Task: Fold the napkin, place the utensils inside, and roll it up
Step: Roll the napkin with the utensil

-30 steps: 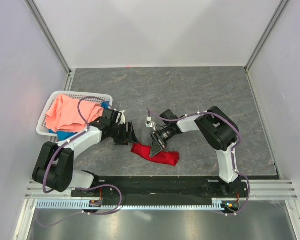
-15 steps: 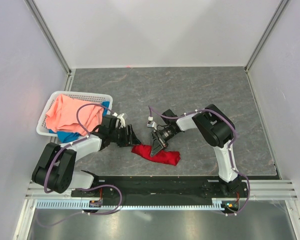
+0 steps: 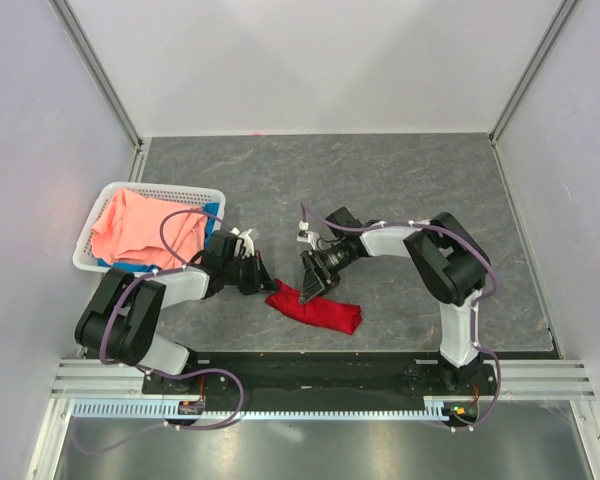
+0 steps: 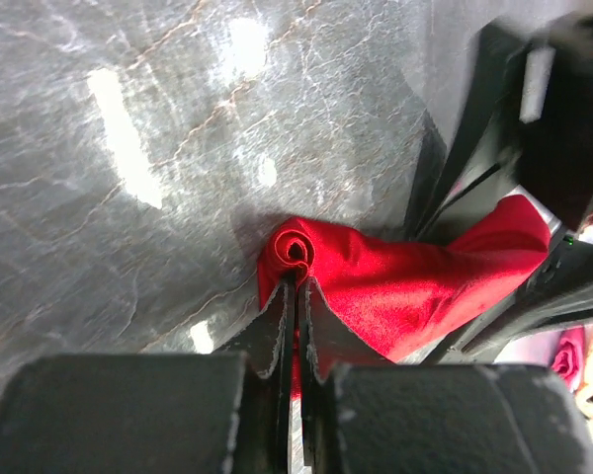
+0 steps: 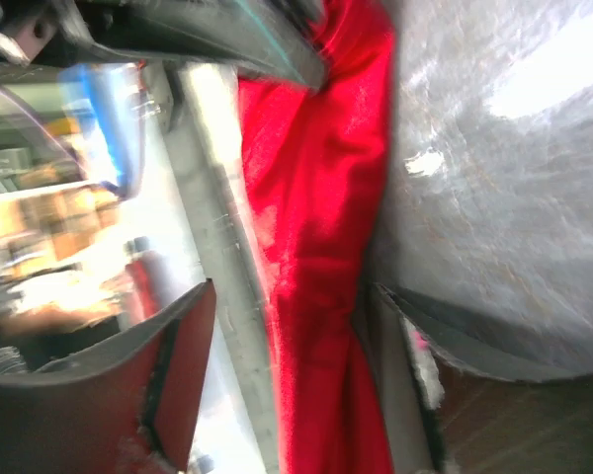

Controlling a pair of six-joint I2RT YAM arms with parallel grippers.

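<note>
The deep red napkin (image 3: 325, 312) lies as a rolled bundle on the grey table, close to the front. In the left wrist view its near end shows a tight spiral (image 4: 295, 247). My left gripper (image 3: 268, 284) is shut with its tips (image 4: 296, 279) pinching the cloth at that spiral end. My right gripper (image 3: 310, 290) stands open across the roll's middle. In the right wrist view the napkin (image 5: 316, 178) runs between the spread fingers (image 5: 183, 336). The utensils are hidden from view.
A white basket (image 3: 88, 262) stands at the left edge of the table, holding a salmon-pink cloth (image 3: 140, 225) and a blue cloth (image 3: 130, 270). Both arm bases sit on the black rail (image 3: 310, 370) at the front.
My left gripper slid right to the roll's left end and shut on it. My right gripper let go of the napkin and opened over it.
</note>
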